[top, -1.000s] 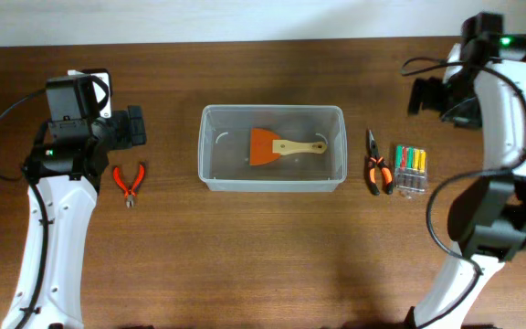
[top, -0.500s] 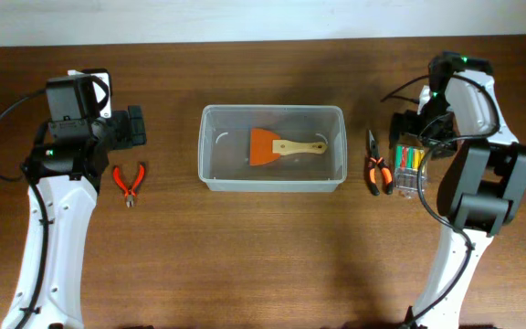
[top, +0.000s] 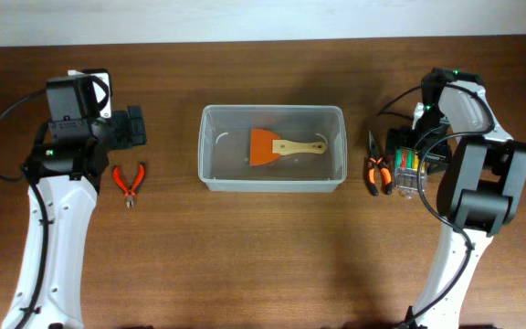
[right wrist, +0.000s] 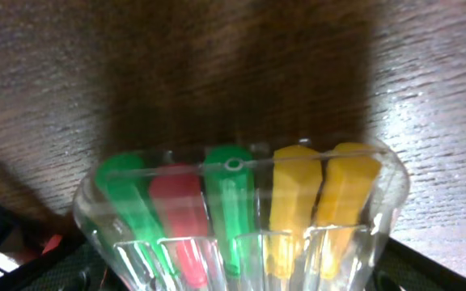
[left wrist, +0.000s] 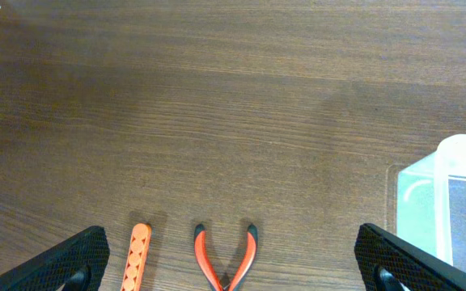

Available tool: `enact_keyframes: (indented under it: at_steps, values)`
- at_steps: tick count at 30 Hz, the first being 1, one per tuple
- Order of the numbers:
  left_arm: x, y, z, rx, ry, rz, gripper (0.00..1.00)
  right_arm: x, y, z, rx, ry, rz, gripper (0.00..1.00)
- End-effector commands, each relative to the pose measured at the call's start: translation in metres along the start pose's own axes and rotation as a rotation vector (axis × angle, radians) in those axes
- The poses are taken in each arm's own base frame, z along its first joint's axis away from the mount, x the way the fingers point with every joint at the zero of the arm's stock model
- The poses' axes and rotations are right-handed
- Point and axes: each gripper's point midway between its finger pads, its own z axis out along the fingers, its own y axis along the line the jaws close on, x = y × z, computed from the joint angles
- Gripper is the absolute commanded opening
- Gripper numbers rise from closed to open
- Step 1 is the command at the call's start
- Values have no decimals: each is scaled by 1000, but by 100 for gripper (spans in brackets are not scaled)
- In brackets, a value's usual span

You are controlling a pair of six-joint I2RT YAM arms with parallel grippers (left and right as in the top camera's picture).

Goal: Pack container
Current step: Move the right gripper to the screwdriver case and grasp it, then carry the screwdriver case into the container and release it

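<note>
The container (top: 210,174), a clear plastic bin, stands mid-table with an orange scraper (top: 268,146) with a wooden handle inside. Its corner shows in the left wrist view (left wrist: 459,202). My left gripper (top: 136,128) is open and empty, just behind the orange pliers (top: 129,182). In the left wrist view the pliers (left wrist: 225,257) lie between the spread fingers (left wrist: 233,271). My right gripper (top: 407,146) is low over a clear case of coloured screwdrivers (top: 412,172). In the right wrist view the case (right wrist: 241,210) lies between the open fingers (right wrist: 241,279).
Black-and-orange pliers (top: 375,171) lie just left of the screwdriver case, between it and the container. An orange perforated strip (left wrist: 137,259) lies left of the orange pliers in the left wrist view. The wooden table's far edge (top: 263,40) meets a white wall.
My right arm has swung in from the far right and come down over the screwdriver case. The left arm and the objects have not moved.
</note>
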Motion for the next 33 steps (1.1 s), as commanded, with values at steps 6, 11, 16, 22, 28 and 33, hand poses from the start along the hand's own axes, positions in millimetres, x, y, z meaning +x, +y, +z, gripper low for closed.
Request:
enact_keyframes:
  at_steps: [6, 11, 16, 22, 28, 33]
  values:
    - [-8, 1, -3, 4, -18, 7, 99, 13, 0, 29, -12, 63, 9, 64]
    - [-8, 1, -3, 4, -18, 7, 99, 15, 0, 29, -12, 69, 9, 54]
    - [-8, 1, -3, 4, -18, 7, 99, 15, 0, 28, -12, 71, 11, 50]
    - [-8, 1, -3, 4, -18, 7, 99, 5, 3, -7, -20, -7, 7, 46]
    - [-8, 1, -3, 4, -18, 7, 99, -5, 36, -146, -60, -310, -69, 40]
    - [-8, 1, -3, 4, -18, 7, 99, 19, 97, -252, -97, -578, -256, 37]
